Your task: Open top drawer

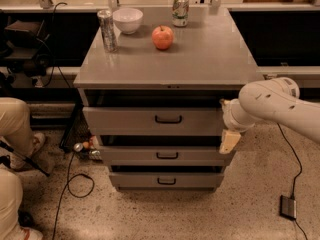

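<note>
The top drawer [125, 121], a wide grey metal front with a small black bar handle [168, 119], sits directly under the grey metal desk [210, 59]. A dark gap runs along its upper edge. On the white arm [272, 104], the pincer [229, 141] hangs at the drawer front's lower right corner, well apart from the handle. Whether it is clenched or released: cannot tell. On the desk are a red apple [163, 37] and a white bowl [127, 20].

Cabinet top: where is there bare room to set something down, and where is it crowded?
Bare: front half and right side of the cabinet top. Crowded: back left, with tall can, bowl, apple, soda can. The gripper hangs by the top drawer, lower right.
</note>
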`<state>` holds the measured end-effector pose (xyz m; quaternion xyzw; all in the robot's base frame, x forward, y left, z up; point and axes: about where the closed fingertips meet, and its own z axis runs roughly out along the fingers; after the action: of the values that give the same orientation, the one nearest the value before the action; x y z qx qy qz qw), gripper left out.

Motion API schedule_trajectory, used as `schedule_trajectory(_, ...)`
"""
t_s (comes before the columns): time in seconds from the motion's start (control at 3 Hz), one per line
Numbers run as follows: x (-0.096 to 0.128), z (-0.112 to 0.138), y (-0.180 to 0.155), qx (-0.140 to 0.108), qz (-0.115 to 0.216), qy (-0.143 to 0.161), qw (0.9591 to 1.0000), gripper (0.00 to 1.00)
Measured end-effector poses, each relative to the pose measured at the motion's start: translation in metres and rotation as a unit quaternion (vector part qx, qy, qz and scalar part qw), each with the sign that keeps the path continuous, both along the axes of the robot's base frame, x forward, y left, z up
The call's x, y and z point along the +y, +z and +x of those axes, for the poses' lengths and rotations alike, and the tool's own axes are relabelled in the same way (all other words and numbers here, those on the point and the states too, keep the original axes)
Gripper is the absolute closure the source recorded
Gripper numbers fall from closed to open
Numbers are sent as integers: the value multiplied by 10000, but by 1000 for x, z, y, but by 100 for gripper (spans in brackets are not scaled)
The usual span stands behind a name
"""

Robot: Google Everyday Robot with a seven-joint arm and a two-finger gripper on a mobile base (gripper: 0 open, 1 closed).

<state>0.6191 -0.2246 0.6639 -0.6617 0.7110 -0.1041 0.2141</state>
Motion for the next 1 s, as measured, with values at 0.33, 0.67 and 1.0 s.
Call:
schedule_trajectory(0.33,14,21,-8,-134,30,149,9998,0)
schedule_trajectory(0.67,17,32,-19,-42,89,160,9998,16)
schedule_trajectory(1.0,9,19,-11,-49,231,50,9997,47)
